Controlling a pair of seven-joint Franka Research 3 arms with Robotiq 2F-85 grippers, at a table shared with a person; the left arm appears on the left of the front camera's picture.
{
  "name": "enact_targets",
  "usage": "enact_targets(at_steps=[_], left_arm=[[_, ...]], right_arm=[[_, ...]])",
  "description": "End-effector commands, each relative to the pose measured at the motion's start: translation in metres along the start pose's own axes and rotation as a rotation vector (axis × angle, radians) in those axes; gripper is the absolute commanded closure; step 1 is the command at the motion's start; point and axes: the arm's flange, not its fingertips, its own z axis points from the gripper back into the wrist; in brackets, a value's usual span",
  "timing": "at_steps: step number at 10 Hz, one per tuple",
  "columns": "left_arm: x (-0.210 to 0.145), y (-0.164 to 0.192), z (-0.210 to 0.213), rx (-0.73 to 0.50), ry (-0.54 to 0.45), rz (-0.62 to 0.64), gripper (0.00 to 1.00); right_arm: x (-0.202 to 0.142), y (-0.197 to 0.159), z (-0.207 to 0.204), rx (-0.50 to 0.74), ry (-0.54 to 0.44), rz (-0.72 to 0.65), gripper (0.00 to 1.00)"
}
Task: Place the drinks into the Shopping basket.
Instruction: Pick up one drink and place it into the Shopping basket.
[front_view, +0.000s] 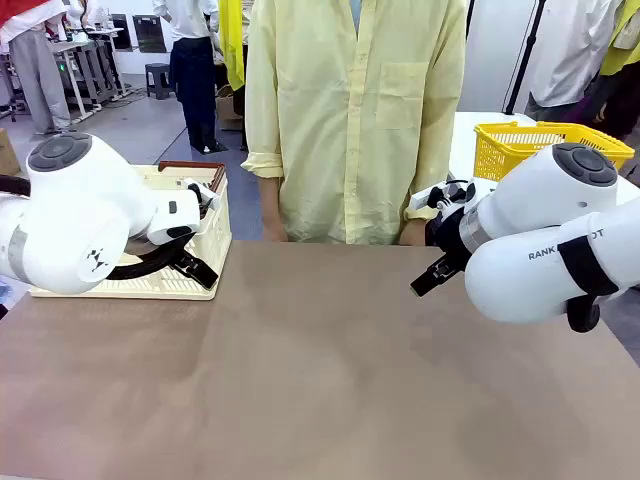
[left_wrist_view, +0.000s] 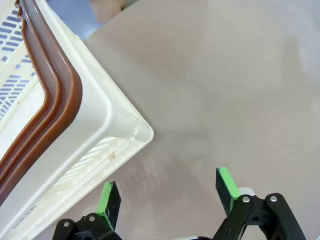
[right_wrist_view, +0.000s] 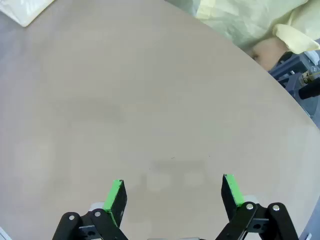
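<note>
Both left gripper (left_wrist_view: 167, 194) and right gripper (right_wrist_view: 172, 194) are spread wide, empty. Cream slotted Shopping basket (front_view: 218, 235), brown-handled, is seen at nine o'clock; rim curvature is resolved by left wrist view.

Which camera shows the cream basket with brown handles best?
The left wrist view: the basket corner, slots and brown handles show close, unblocked. In the front view the left arm hides much of it. The right wrist view catches a pale corner, possibly it.
</note>
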Motion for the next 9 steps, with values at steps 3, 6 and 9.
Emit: enact_targets(at_steps=[3,6,9], left_arm=[[0.0000,0.0000,0.0001,0.000,0.000,0.000,0.00],[0.0000,0.0000,0.0001,0.000,0.000,0.000,0.00],[0.0000,0.0000,0.0001,0.000,0.000,0.000,0.00]], right_arm=[[0.0000,0.0000,0.0000,0.000,0.000,0.000,0.00],[0.0000,0.0000,0.0000,0.000,0.000,0.000,0.00],[0.0000,0.0000,0.0000,0.000,0.000,0.000,0.00]])
